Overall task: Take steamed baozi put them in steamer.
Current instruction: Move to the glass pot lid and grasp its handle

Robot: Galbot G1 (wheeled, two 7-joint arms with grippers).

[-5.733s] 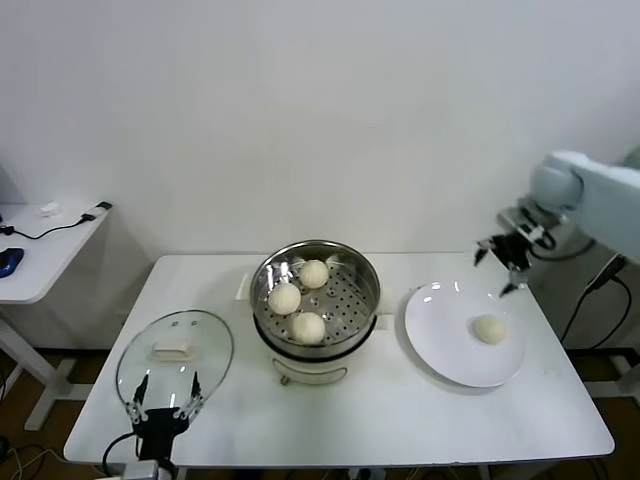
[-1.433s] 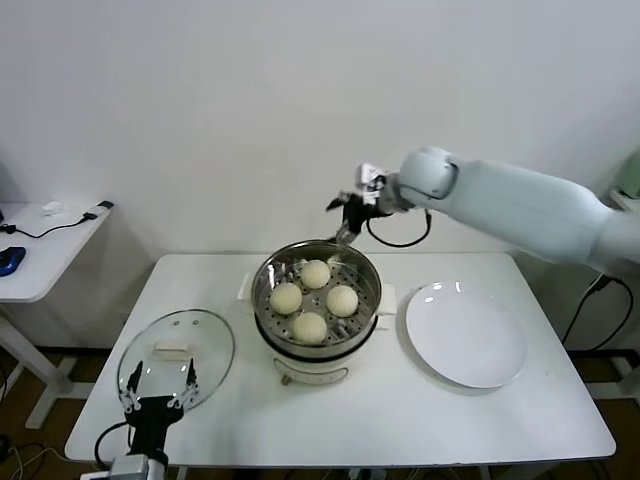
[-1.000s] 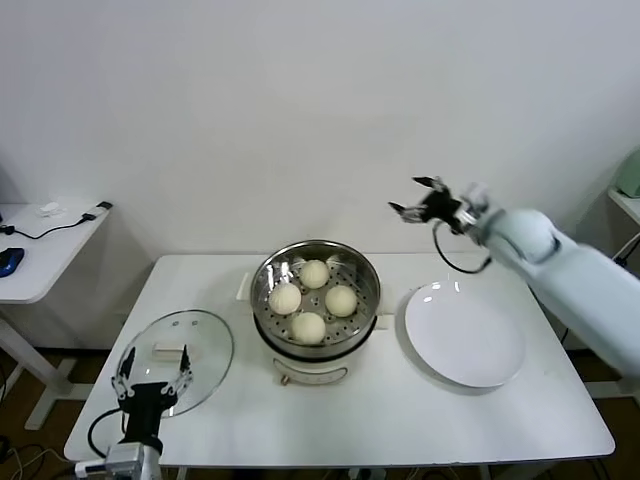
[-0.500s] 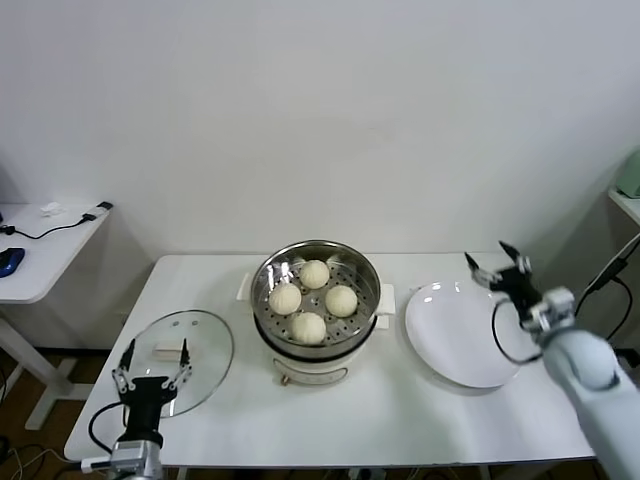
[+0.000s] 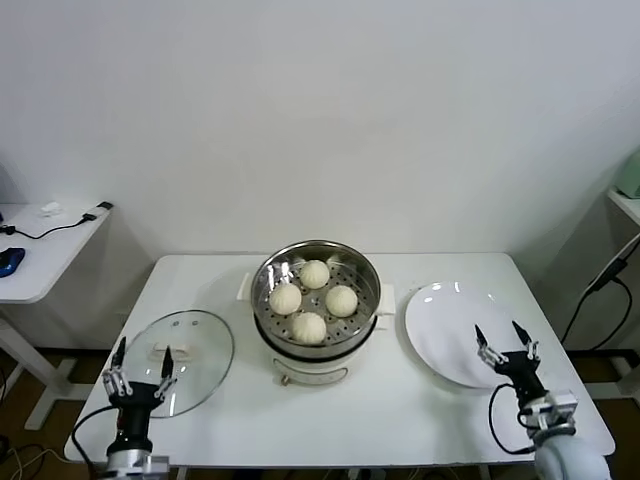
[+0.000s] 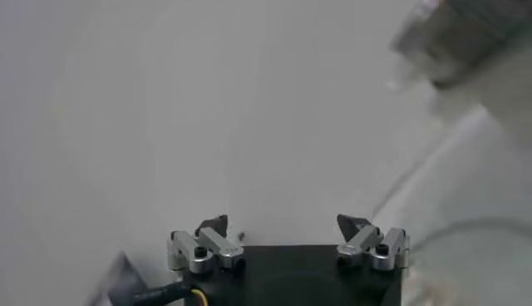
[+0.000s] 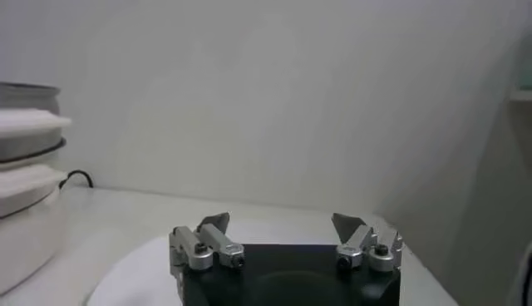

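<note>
**A:** With all four baozi sitting in the steamer at the middle of the counter, what do you still need to watch?

**B:** Mostly your arms. Your right gripper hangs low over the near edge of the plate, jaws wide and holding nothing. If you drop it further, a fingertip could catch the rim and tip or slide the plate toward the counter's edge.

**A:** And your left side?

**B:** Your left gripper is spread wide too, empty, held well above the table. A careless swing down could knock the glass lid off the front of the counter, and glass won't forgive that.

**A:** Any danger to the buns?

**B:** Only if you reach back in. They lie close together on the perforated floor, so an open gripper coming down could dent one.
</note>
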